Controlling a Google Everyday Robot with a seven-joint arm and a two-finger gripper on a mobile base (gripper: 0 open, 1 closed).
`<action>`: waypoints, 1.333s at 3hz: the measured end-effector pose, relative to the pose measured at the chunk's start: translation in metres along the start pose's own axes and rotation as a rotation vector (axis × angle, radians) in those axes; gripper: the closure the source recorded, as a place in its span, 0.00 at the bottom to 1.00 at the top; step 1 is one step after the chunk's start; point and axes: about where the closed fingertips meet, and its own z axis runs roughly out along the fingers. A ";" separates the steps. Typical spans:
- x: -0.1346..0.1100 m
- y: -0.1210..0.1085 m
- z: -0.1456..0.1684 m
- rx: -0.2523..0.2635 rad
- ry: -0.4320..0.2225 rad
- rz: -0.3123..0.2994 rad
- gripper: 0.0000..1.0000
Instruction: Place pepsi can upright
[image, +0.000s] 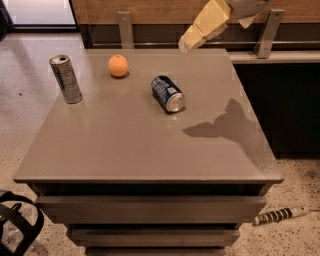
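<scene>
**Camera view: pepsi can on its side, gripper up by the far edge**

Camera view takes in a grey table (125, 150) with drawers below its front edge. The arm's shadow (225, 125) falls on the right half of the worktop.

The gripper (187, 42), cream-coloured, comes in from the top right. It hangs in the air over the far edge, right of the middle, with its tip slanting down and to the left. It touches nothing. The claw is wide open.

A silver can (65, 79) stands upright near the left edge, toward the far left corner.

The pepsi can (168, 93) lies on its side near the middle of the worktop, a little toward the far edge, well apart from the gripper. Its long axis runs diagonally, from the far left corner toward the near right corner. Its shiny silver end points to the near right, and the blue side faces up.

An orange (118, 65) sits near the far edge, between the two cans.
</scene>
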 end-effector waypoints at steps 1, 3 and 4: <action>0.000 0.000 0.000 0.000 0.000 0.000 0.00; -0.019 0.026 0.047 0.003 0.105 -0.006 0.00; -0.021 0.037 0.072 0.013 0.172 0.015 0.00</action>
